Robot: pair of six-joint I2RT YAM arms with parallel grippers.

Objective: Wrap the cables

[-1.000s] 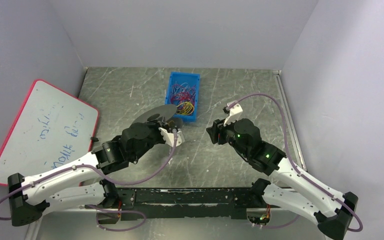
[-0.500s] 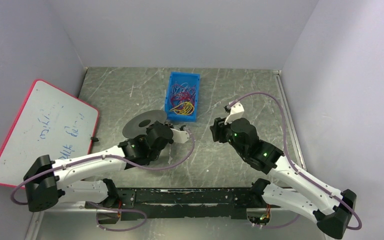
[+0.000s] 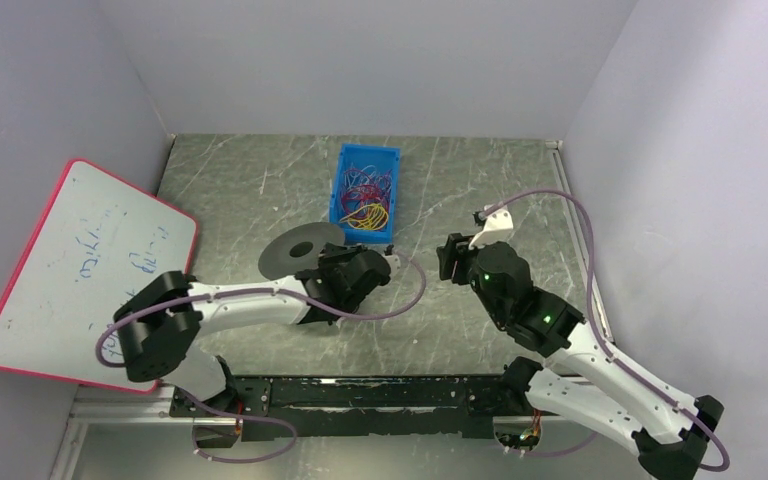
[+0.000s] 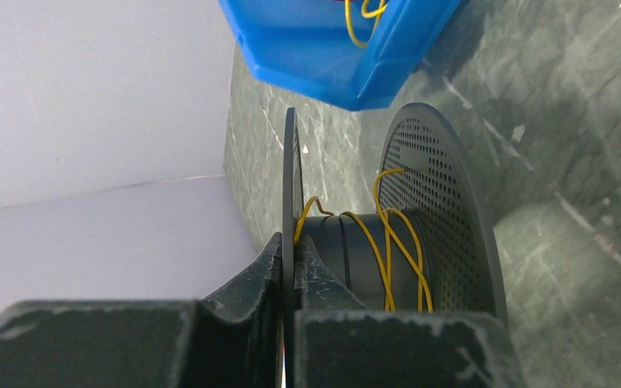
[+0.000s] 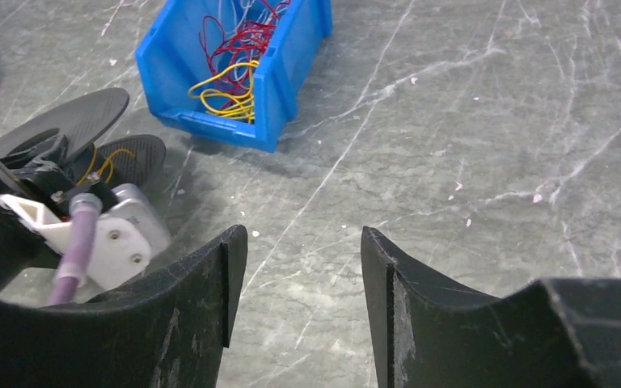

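A tangle of red, yellow and purple cables [image 3: 365, 195] lies in a blue bin [image 3: 345, 170] at the back middle; the right wrist view shows the cables [image 5: 230, 77] too. My left gripper [image 4: 289, 252] is shut on one thin flange of a dark grey spool [image 4: 441, 202]. A yellow cable [image 4: 388, 250] runs in a few turns round the spool's hub. From above, the spool [image 3: 295, 252] sits just left of the left gripper [image 3: 328, 262]. My right gripper [image 5: 303, 242] stands open over bare table, to the right of the spool [image 5: 73, 121], with nothing between its fingers.
A whiteboard with a red rim [image 3: 80, 270] leans at the left wall. The blue bin [image 4: 307, 48] is just beyond the spool. Grey walls close in the table on three sides. Lilac hoses loop off both wrists.
The left arm has moved down, lowering the spool toward the table. The right gripper has drifted slightly right and its jaws have opened wider.
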